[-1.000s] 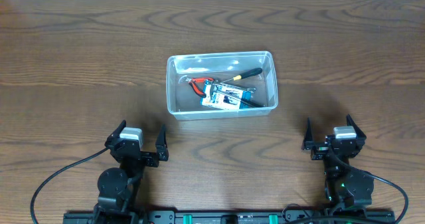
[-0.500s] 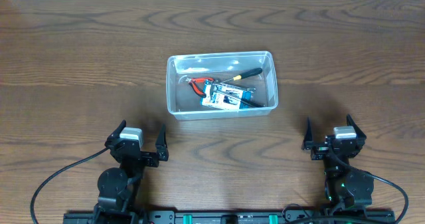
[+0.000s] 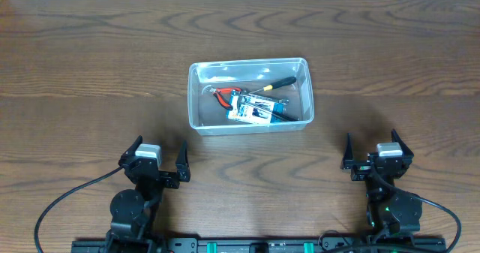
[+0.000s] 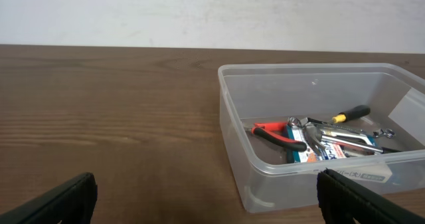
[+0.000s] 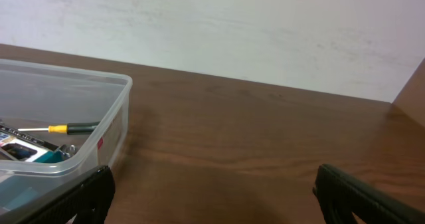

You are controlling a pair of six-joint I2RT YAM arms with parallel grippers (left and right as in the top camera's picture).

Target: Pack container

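Note:
The clear plastic container point(image 3: 196, 103) sits at the table's middle. It holds red-handled pliers point(image 3: 223, 95), a screwdriver with a yellow-and-black handle point(image 3: 279, 82), a small blue-and-white box point(image 3: 251, 113) and metal tools. The container also shows in the left wrist view point(image 4: 234, 137) and in the right wrist view point(image 5: 114, 127). My left gripper point(image 3: 157, 160) is open and empty, near the front edge, left of the container. My right gripper point(image 3: 372, 155) is open and empty, near the front edge, right of the container.
The wooden table point(image 3: 390, 65) runs out on all sides of the container. A white wall point(image 5: 265, 31) stands behind the far edge. Black cables point(image 3: 67, 200) loop from the arm bases at the front.

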